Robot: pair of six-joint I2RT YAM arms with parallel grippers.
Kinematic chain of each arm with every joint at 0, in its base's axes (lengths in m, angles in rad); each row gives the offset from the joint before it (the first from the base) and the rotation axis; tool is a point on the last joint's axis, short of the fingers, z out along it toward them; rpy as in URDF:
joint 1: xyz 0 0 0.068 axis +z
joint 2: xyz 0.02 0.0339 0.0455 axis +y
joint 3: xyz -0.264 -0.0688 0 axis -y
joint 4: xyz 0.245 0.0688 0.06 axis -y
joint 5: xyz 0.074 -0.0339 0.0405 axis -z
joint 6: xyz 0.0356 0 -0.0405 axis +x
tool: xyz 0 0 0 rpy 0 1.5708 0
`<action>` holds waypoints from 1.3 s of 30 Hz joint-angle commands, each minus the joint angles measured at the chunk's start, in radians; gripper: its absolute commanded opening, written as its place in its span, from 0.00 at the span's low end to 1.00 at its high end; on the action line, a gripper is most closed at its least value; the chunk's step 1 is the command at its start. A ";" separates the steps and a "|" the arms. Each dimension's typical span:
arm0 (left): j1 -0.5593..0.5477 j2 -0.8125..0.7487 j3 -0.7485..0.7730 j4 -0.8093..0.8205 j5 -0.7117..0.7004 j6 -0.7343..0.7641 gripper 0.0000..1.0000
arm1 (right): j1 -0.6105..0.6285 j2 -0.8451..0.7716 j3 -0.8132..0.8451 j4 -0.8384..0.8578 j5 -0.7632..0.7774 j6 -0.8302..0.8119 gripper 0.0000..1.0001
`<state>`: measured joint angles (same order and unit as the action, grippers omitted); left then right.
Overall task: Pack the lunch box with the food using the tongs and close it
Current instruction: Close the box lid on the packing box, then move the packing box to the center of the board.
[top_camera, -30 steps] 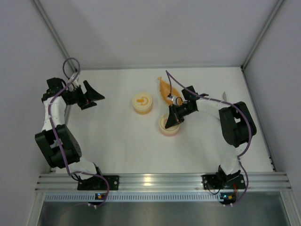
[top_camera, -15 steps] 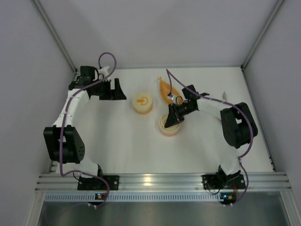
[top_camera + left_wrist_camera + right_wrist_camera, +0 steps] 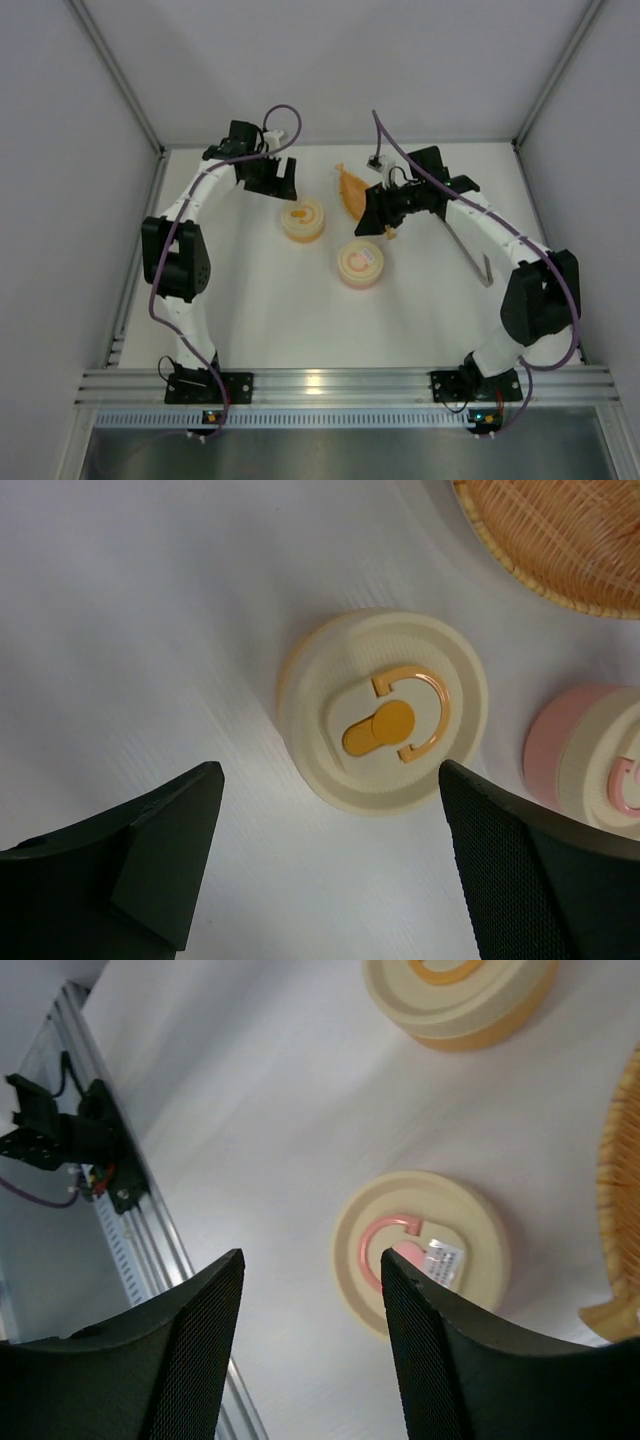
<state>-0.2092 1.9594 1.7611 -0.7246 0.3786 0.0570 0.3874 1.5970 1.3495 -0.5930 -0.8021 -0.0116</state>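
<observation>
Lunch box: 2 round units, both upright, cream lids seated.
Orange-base unit (image 3: 302,220): orange loop handle on lid, approx. counter (image 3: 250,310) centre.
Pink-base unit (image 3: 361,264): pink handle, near it, front-right, not touching.
Tongs (image 3: 468,251): slim, grey, flat on counter, right of pink-base unit.

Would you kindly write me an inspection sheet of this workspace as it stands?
Surface: white table.
Job's things: orange-lidded tub and pink tub, both lidded; tongs lying at right; food not seen.
Clutter: orange woven dish.
Grippers: left gripper open, empty, facing the orange-lidded tub; right gripper open, empty.
Cables: purple cables along both arms.
Surroundings: plain walls; aluminium rail at near edge.
</observation>
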 commanded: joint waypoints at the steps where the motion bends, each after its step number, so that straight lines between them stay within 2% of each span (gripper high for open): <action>1: 0.004 0.042 0.081 0.039 0.043 0.052 0.93 | -0.042 0.047 0.014 -0.056 0.153 -0.099 0.57; 7: 0.004 0.145 0.168 0.017 0.147 0.089 0.90 | -0.065 0.130 0.026 -0.008 0.167 -0.139 0.60; 13: 0.008 0.210 0.198 0.028 0.157 0.089 0.89 | -0.071 0.204 0.063 0.012 0.133 -0.153 0.61; 21: 0.017 0.259 0.215 0.045 0.272 0.099 0.87 | -0.068 0.264 0.042 0.030 0.093 -0.153 0.56; 31: 0.048 0.343 0.238 0.085 0.473 0.052 0.77 | -0.068 0.245 0.007 0.055 0.081 -0.143 0.56; 39: 0.048 0.384 0.195 0.149 0.559 0.044 0.67 | -0.068 0.274 0.014 0.068 0.078 -0.123 0.55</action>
<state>-0.1627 2.3379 1.9606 -0.6510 0.8394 0.0975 0.3294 1.8622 1.3548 -0.5896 -0.6933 -0.1352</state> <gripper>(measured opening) 0.681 0.554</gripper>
